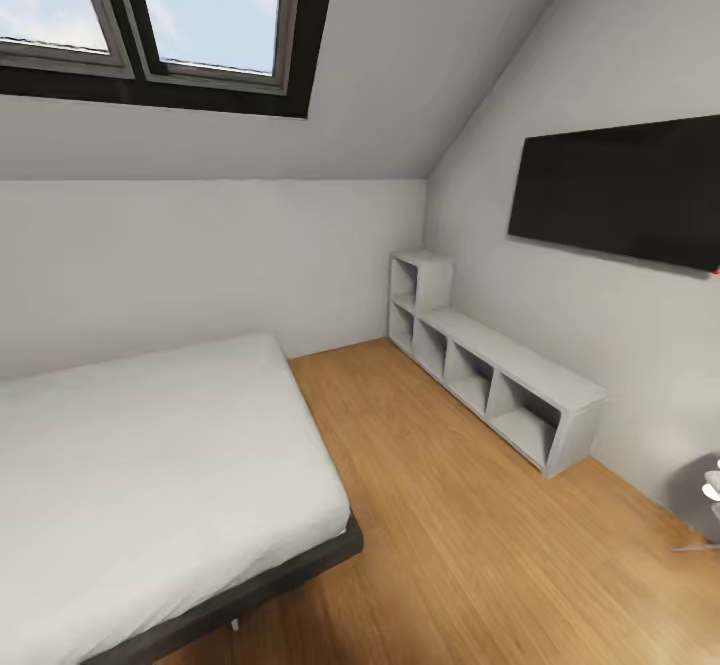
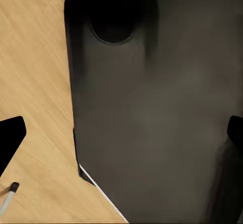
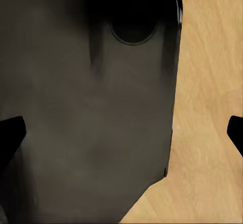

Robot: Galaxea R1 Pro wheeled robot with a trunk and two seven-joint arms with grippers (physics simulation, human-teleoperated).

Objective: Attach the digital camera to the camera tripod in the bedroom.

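No readable text, labels, brand names, numbers or signs appear in any of the views. The black rectangular wall-mounted screen (image 1: 625, 190) is blank, with no logo or lettering on its face. The low white cubby shelf unit (image 1: 500, 385) carries no markings on its panels. The white bed on a dark grey frame (image 1: 150, 475) is plain, without tags or printing. The large dark grey body (image 2: 162, 107) seen in the left wrist view and in the right wrist view (image 3: 86, 107) is unmarked, with no writing on its surface.
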